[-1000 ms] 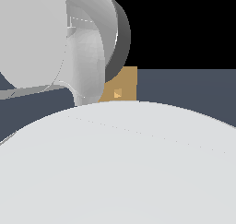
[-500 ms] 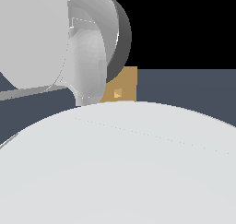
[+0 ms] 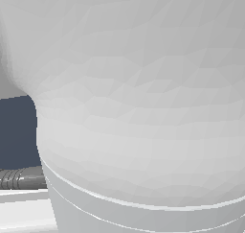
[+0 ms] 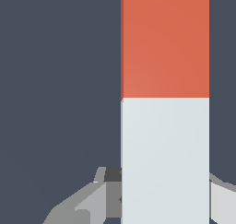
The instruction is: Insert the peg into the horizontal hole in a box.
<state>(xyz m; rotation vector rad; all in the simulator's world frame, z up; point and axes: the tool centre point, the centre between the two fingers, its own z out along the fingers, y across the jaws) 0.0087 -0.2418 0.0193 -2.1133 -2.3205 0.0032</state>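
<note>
Exterior view is filled by the robot arm [image 3: 143, 83], box hidden. Wrist view: peg [image 4: 165, 103] lies between the hand's [image 4: 161, 195] fingers, white end nearest; whether it's clamped, cannot tell. Peg looks rigid, smooth, light; hold by the white end.

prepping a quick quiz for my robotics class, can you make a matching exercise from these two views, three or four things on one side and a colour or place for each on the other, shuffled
Column 1
1. far section of the peg
2. near end of the peg
3. surface behind the peg
4. robot arm casing

Column 2
A. fills most of the exterior view
B. white
C. dark slate blue
D. orange-red

Pairs: 1-D, 2-B, 3-C, 4-A

The near end is the one by the claw, whose grey fingers show on either side of the peg in the wrist view. The box and the hole show in neither view now.
</note>
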